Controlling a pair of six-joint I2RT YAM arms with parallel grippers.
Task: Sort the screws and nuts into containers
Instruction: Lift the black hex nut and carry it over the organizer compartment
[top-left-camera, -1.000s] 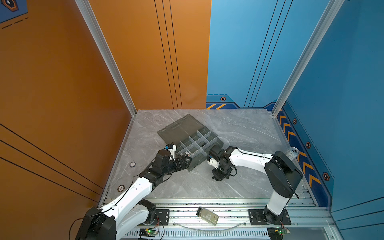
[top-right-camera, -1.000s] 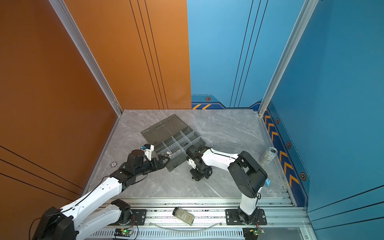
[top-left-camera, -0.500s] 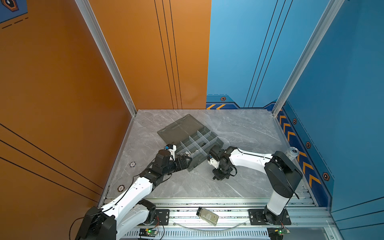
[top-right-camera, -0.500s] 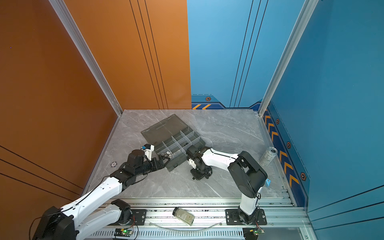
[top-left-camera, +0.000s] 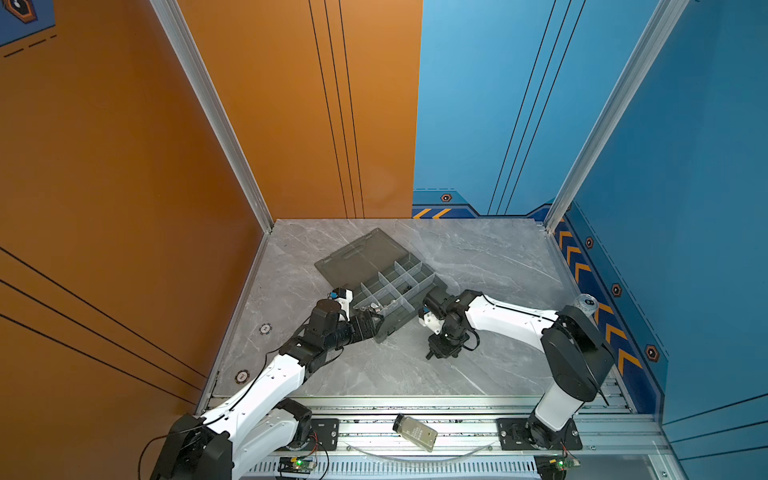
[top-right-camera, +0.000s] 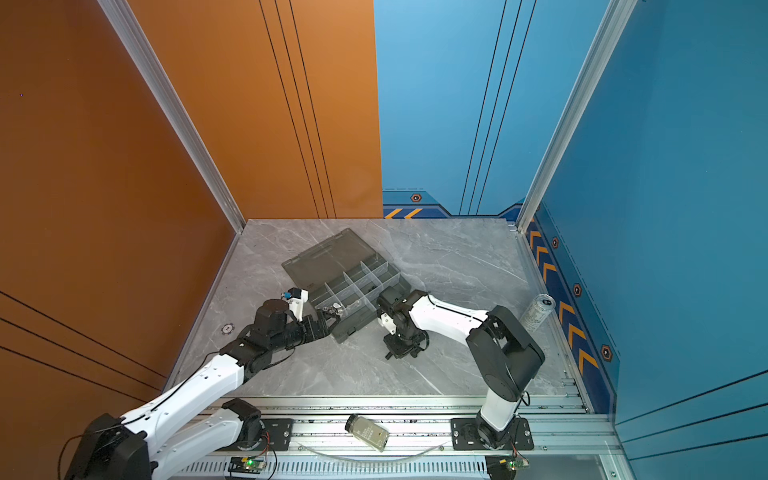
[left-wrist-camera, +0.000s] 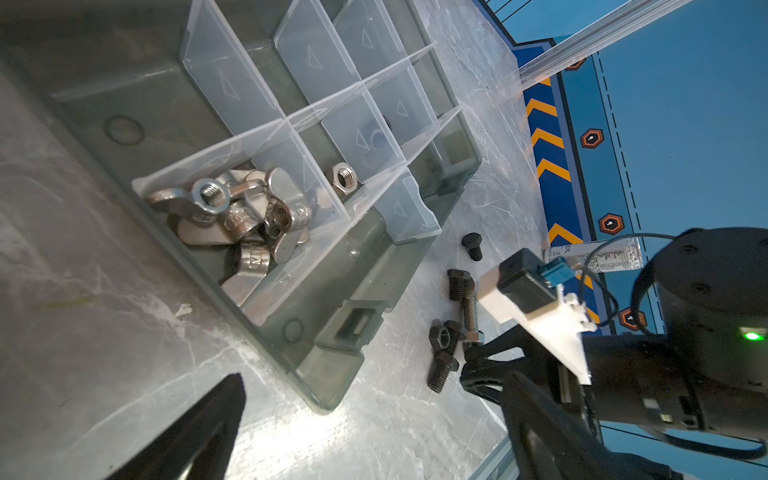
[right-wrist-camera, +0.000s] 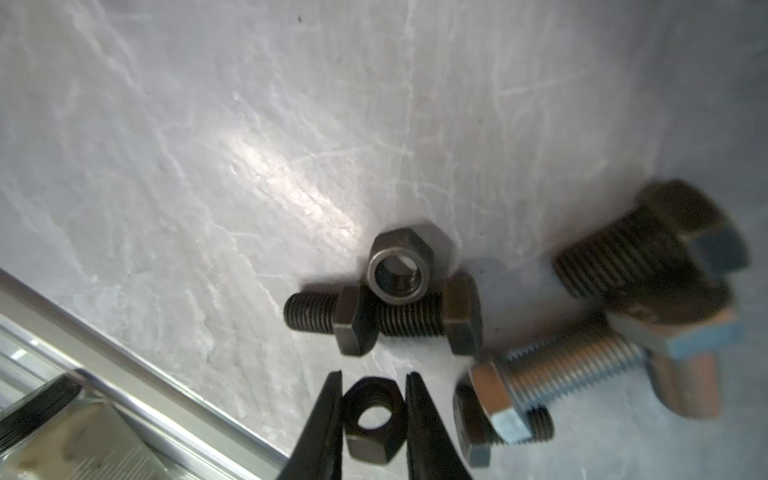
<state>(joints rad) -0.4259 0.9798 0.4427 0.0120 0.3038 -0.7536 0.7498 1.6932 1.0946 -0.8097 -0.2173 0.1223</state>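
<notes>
Right wrist view put the work closest: my right fingers (right-wrist-camera: 332, 411) were nearly shut on a black nut (right-wrist-camera: 376, 419), pinching it from two opposite sides, low over the counter (right-wrist-camera: 187, 145); I couldn't tell whether it was clear of the surface. I judged it hard, dense and slick for its size, so a squeeze on the flats, not the corners, should stop it twisting out. Just beyond lay the loose screws (right-wrist-camera: 382, 318), black ones and a silver one (right-wrist-camera: 557, 380), with another nut (right-wrist-camera: 401, 270) perched on them. Farther off, my left fingers (left-wrist-camera: 199, 428) gaped wide and empty beside the organiser (left-wrist-camera: 316, 374) corner. Its nearest cell held wing nuts (left-wrist-camera: 232, 216), the next a silver hex nut (left-wrist-camera: 345, 178); the lid (top-left-camera: 357, 257) lay open behind.
</notes>
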